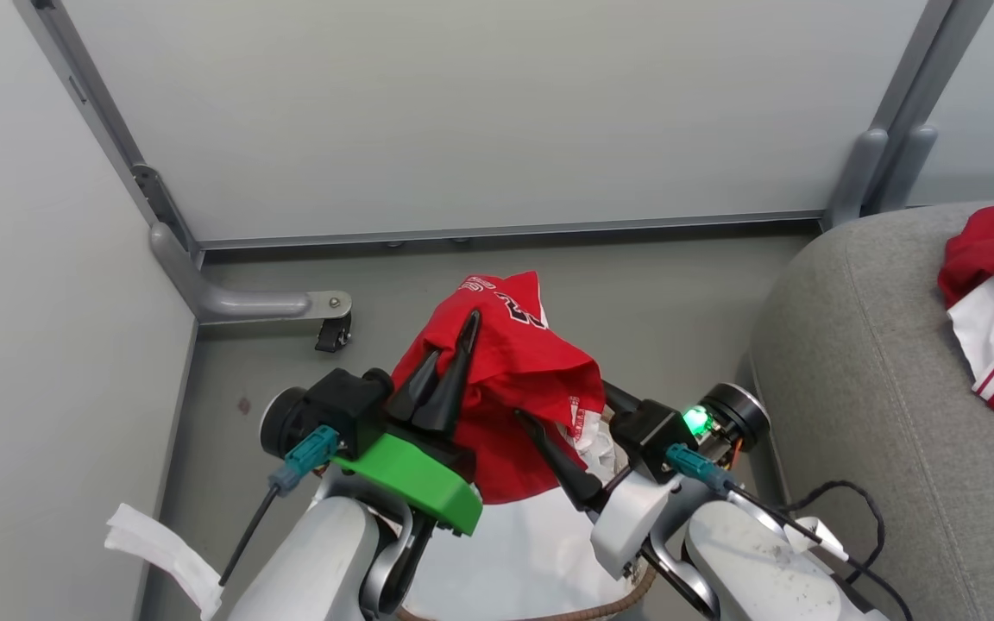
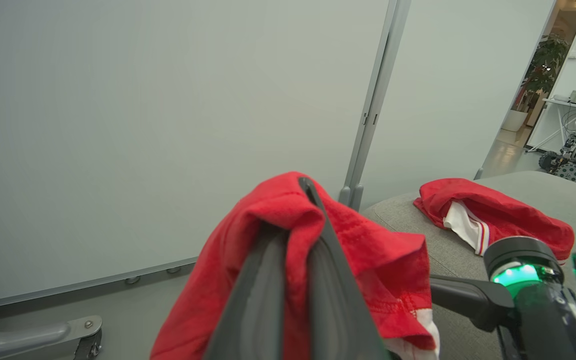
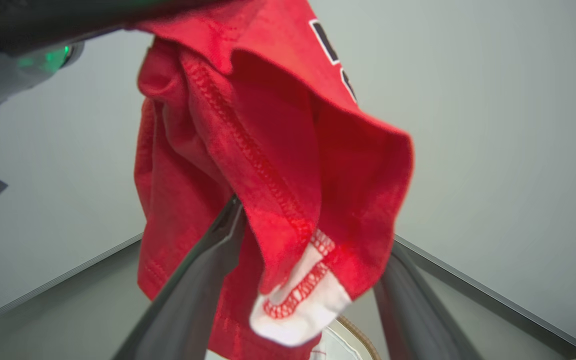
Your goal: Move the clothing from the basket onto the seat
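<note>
Red jersey held up over the basket, partway to the seat.
The left claw is clamped together on a fold of the jersey, which drapes over its fingers and hangs above the basket beneath both claws. The right claw stands spread wide, the white-trimmed hem dangling between its fingers, unpinched. The grey seat lies beyond the right claw's outer side, with another red garment resting on it. This looks like the handover step. Next, the right claw likely needs closing on the jersey, with the left grip kept until the right claw holds the cloth.
</note>
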Robot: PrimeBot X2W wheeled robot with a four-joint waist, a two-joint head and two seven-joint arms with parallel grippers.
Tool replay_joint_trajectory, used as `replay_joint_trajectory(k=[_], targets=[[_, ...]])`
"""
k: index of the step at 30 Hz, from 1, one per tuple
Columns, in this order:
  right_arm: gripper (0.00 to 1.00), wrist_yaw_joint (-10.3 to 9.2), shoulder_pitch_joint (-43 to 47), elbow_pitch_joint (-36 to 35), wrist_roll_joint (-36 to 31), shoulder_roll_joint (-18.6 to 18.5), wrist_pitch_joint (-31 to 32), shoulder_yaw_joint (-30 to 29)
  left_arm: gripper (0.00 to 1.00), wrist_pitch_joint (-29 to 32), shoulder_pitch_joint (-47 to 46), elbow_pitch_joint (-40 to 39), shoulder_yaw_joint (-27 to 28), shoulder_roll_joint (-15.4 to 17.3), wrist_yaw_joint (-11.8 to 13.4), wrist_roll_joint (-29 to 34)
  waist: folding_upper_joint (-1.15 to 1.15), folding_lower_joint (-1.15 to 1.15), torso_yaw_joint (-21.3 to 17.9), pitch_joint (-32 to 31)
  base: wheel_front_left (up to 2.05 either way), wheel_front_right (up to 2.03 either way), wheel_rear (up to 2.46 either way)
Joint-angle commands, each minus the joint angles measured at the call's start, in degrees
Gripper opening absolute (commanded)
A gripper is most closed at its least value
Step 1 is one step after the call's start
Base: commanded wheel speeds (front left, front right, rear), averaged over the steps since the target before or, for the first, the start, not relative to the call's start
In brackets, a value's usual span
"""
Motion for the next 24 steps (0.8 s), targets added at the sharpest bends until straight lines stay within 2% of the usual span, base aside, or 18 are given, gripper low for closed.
replay_joint_trajectory(k=[1, 7, 8, 9, 10, 24], targets=[[1.00, -0.08, -1.10, 0.31, -0.15, -0.25, -0.12, 0.04, 0.00, -0.04, -0.99, 0.07, -0.56, -0.04, -0.15, -0.63, 0.00, 0.00, 0.76, 0.26, 0.00, 0.00, 0.00], [1.00, -0.08, -3.37, 1.69, -0.95, -0.23, -0.12, 1.91, 0.00, -0.04, -2.28, 0.30, -3.22, -0.32, -0.16, -1.45, 0.00, 0.00, 2.59, 0.89, 0.00, 0.00, 0.00], [0.74, -0.08, -3.55, 2.20, -0.81, -0.25, -0.11, 2.22, 0.00, -0.04, -2.40, 0.33, -3.70, -0.35, -0.16, -1.64, 0.00, 0.00, 2.83, 1.00, 0.00, 0.00, 0.00], [0.27, -0.08, -3.77, 3.26, -0.57, -0.26, -0.11, 2.76, 0.00, -0.04, -2.59, 0.39, -4.23, -0.39, -0.16, -1.81, 0.00, 0.00, 3.13, 1.10, 0.00, 0.00, 0.00], [0.02, -0.08, -3.95, 3.96, -0.31, -0.28, -0.11, 3.15, 0.00, -0.04, -2.78, 0.41, -4.62, -0.43, -0.16, -1.93, 0.00, 0.00, 3.39, 1.17, 0.00, 0.00, 0.00], [0.00, -0.08, -2.13, 8.81, 5.28, -0.26, -0.07, 5.62, 0.00, -0.05, -4.58, -0.12, -7.14, -0.93, -0.16, -3.72, 0.00, 0.00, 5.75, 1.62, 0.00, 0.00, 0.00]])
